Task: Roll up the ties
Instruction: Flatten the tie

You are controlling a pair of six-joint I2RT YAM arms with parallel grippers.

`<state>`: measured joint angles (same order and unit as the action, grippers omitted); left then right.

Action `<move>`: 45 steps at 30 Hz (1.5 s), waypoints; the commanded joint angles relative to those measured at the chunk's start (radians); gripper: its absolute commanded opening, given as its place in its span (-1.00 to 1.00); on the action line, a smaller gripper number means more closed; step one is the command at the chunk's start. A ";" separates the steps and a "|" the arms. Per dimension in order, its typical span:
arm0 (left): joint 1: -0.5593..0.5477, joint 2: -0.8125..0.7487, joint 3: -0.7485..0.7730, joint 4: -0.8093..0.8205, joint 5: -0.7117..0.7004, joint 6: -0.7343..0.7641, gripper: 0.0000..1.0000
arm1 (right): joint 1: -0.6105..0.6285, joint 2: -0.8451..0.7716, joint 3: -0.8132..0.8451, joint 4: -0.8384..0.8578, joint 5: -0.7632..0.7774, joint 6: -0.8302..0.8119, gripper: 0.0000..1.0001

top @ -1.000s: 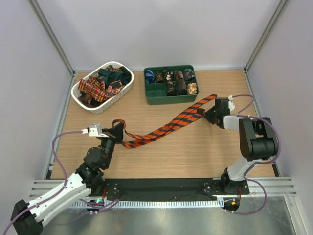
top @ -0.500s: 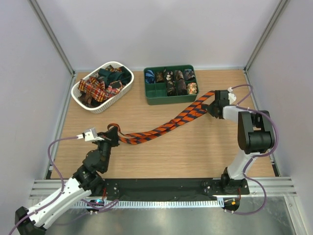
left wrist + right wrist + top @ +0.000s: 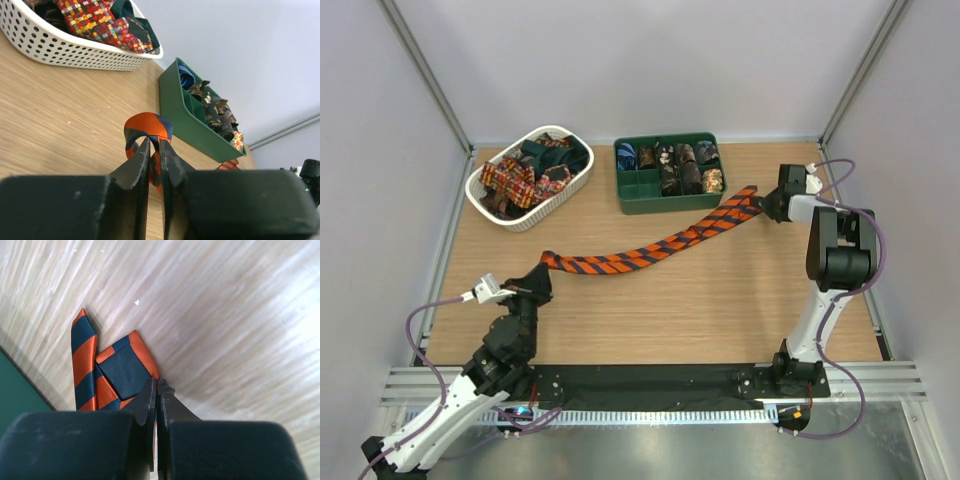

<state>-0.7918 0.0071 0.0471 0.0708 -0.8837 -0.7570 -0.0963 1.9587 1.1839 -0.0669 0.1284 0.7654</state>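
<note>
The orange-and-black striped tie (image 3: 650,247) is stretched across the table between both grippers. My left gripper (image 3: 542,272) is shut on its left end, which loops above the fingertips in the left wrist view (image 3: 148,129). My right gripper (image 3: 767,206) is shut on the tie's right end, whose folded pointed tip (image 3: 116,371) lies on the wood beside the jaws. Other ties, red plaid (image 3: 510,180) and dark green, lie piled in the white basket (image 3: 555,205). Rolled ties (image 3: 680,166) sit in the green tray (image 3: 665,200).
The white slotted basket (image 3: 75,50) stands at the back left and the green compartment tray (image 3: 192,125) at the back middle. Metal frame posts and white walls bound the table. A black mat (image 3: 650,380) runs along the near edge by the arm bases.
My left gripper has pulled the tie's left end leftward and toward the near edge, and my right gripper has moved back and right, so the tie now lies straighter and more taut.
</note>
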 commanded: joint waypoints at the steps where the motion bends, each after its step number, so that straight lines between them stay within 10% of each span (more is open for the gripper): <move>1: -0.001 -0.033 -0.101 -0.034 -0.052 -0.038 -0.68 | -0.011 0.045 0.051 -0.069 -0.003 -0.008 -0.98; 8: -0.001 0.092 -0.049 -0.037 0.000 -0.073 0.71 | -0.055 0.094 0.154 -0.108 -0.015 -0.002 -0.98; 22: 0.058 0.762 0.332 -0.114 0.085 0.097 0.89 | -0.146 0.186 0.342 -0.165 -0.038 -0.014 -0.98; 32: 0.273 1.101 0.526 -0.193 0.506 0.146 0.64 | -0.146 0.198 0.349 -0.159 -0.058 0.011 -0.98; 45: 0.281 1.258 0.617 -0.241 0.620 0.154 0.22 | -0.148 0.221 0.373 -0.171 -0.058 0.017 -0.98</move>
<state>-0.5156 1.2488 0.6666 -0.1513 -0.3237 -0.6125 -0.2443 2.1616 1.5188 -0.2153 0.0784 0.7673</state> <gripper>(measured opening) 0.611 0.031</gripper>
